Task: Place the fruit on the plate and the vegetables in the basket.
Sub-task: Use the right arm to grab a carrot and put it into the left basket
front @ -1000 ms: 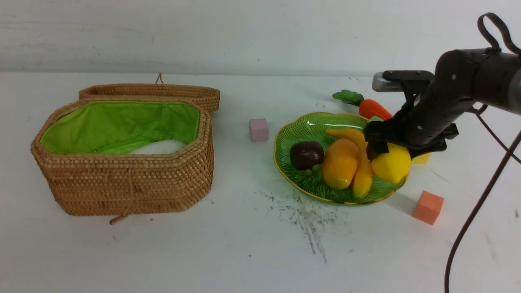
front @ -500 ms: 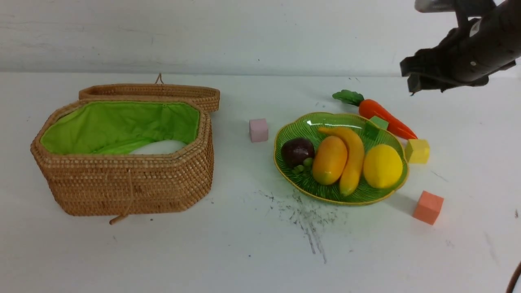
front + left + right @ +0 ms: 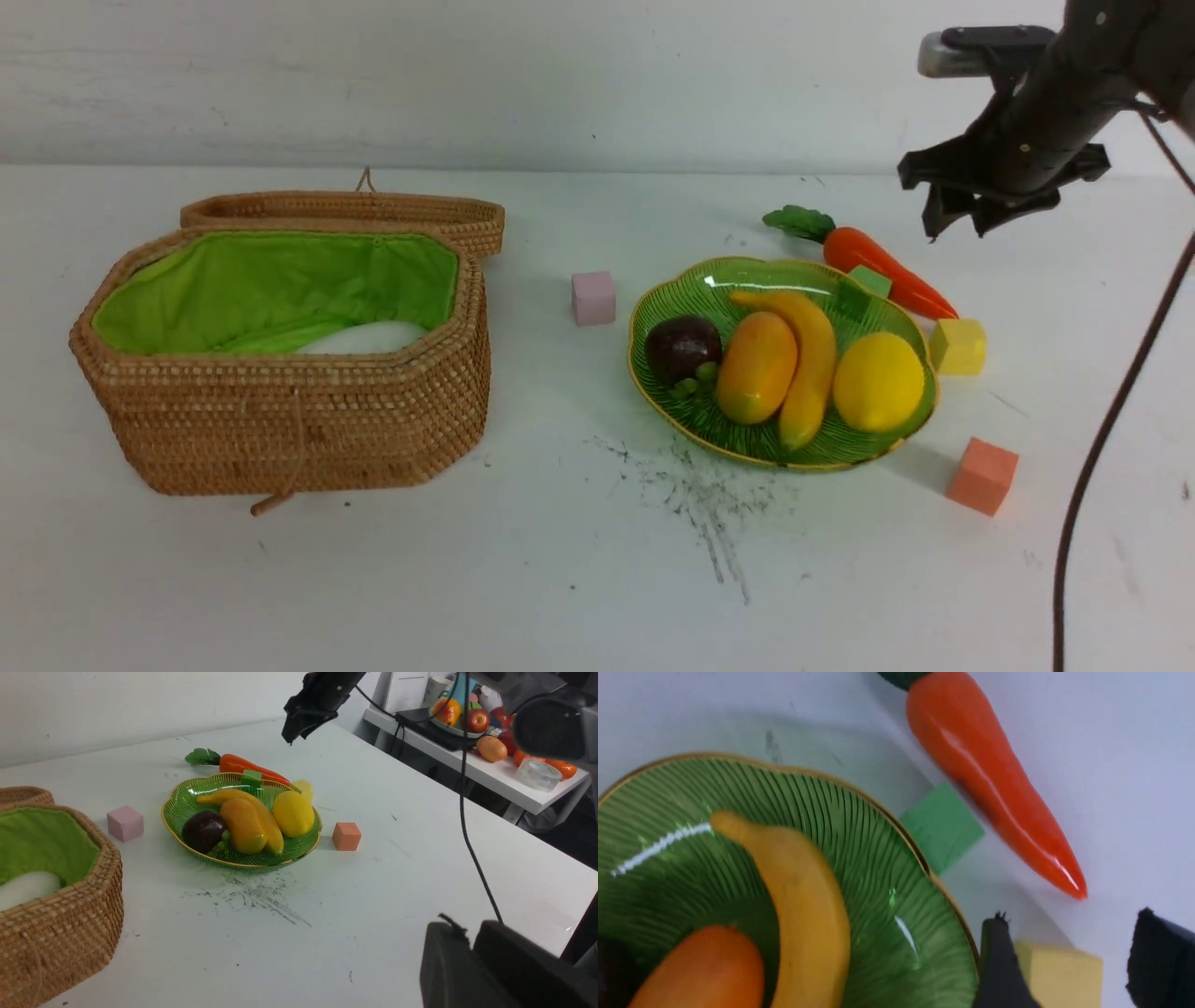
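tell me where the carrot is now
In the front view the carrot lies on the table at right, behind the plate, beside the green cube, its tip near the yellow cube.

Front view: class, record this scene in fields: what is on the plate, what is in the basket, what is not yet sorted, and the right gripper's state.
On plate: banana, mango, lemon, mangosteen
In basket: radish showing; rest hidden
Not yet sorted: carrot, lying behind plate
Right gripper: open, empty, in the air near carrot
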You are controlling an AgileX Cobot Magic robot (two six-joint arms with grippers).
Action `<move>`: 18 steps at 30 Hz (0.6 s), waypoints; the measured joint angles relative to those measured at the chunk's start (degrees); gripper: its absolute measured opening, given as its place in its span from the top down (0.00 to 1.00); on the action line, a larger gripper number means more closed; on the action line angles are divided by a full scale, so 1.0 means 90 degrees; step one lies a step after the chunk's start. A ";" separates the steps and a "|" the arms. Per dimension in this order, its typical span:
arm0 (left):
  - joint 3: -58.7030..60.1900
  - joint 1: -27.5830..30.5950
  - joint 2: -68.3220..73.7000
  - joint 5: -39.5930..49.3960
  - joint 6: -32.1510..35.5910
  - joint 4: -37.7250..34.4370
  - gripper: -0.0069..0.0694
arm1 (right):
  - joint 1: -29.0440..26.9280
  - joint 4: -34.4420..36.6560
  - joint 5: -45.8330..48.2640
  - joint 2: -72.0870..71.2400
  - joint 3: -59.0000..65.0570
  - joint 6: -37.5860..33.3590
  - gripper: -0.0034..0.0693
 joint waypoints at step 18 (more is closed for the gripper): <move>0.0012 0.0000 0.0000 -0.0805 0.0000 0.0488 0.79 | -0.0005 0.0198 -0.2015 0.1531 -0.0678 -0.0018 0.30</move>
